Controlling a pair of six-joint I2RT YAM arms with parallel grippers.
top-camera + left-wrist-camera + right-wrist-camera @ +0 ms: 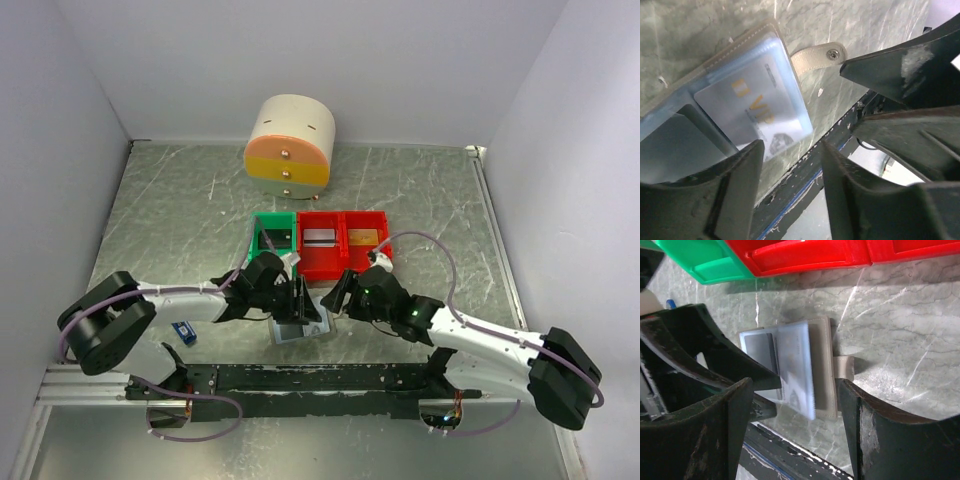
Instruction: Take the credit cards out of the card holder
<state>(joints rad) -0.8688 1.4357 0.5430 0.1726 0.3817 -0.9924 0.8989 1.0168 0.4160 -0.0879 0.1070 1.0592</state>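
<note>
Lying open on the grey marbled tabletop, the card holder sits at lower centre of the overhead view, between the two arms and just above the dark rail. Well to its left, a small blue stick-shaped object lies apart. The left pincer hangs over the holder with its jaws parted and nothing between them. In its wrist view a pale blue credit card with gold lettering lies fully inside a clear pocket, its lower corner hidden behind a finger. The right pincer is spread wide too, gripping nothing; the holder's snap strap lies by its right finger. Above the holder, a green bin and two red bins stand side by side, a card in each.
</note>
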